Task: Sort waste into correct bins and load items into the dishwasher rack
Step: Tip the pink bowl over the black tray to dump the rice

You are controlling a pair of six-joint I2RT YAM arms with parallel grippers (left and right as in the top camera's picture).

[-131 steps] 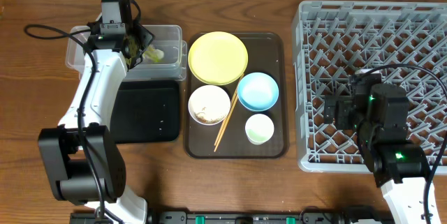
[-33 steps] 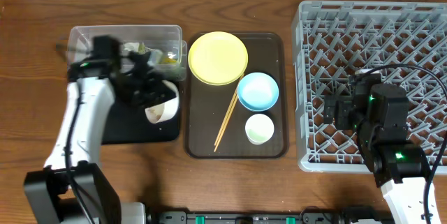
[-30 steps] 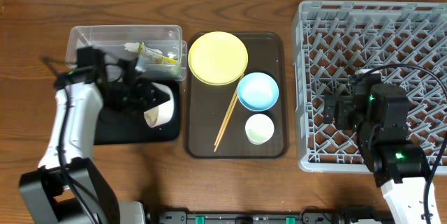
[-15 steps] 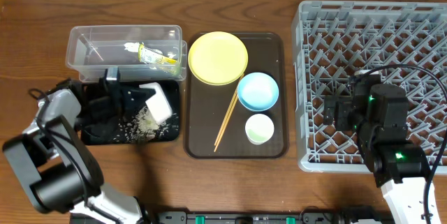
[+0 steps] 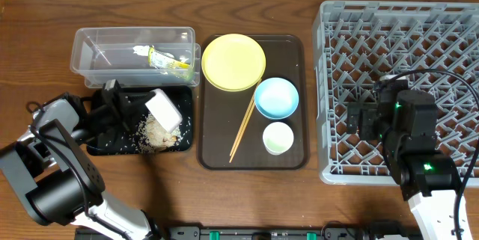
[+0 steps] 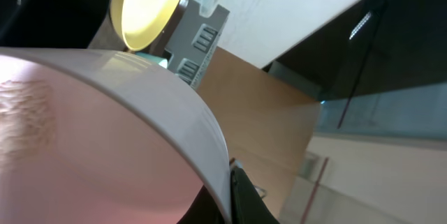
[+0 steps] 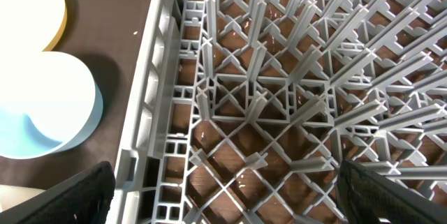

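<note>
My left gripper [image 5: 147,105] is shut on the rim of the white bowl [image 5: 164,110], which is tipped on its side over the black tray [image 5: 105,144]. Whitish food scraps [image 5: 154,134] lie on that tray below the bowl. In the left wrist view the bowl's rim [image 6: 174,105] fills the lower left of the frame, pinched in my left gripper [image 6: 230,197]. The yellow-green wrapper [image 5: 169,61] lies in the clear tub [image 5: 112,53]. My right gripper [image 7: 227,196] stands open over the grey rack [image 7: 279,77] with nothing between its fingers; the overhead view shows it [image 5: 356,117] at the rack's [image 5: 449,31] left side.
A brown serving tray [image 5: 289,158] in the middle carries the yellow plate [image 5: 233,62], the light blue bowl [image 5: 276,97], the pale green cup [image 5: 278,137] and the chopsticks [image 5: 243,129]. The blue bowl [image 7: 42,105] shows left of the rack wall in the right wrist view.
My left arm has swung its gripper toward me, turning the white bowl further over the black tray. Food scraps have spilled from it onto the tray. The right arm has not moved.
</note>
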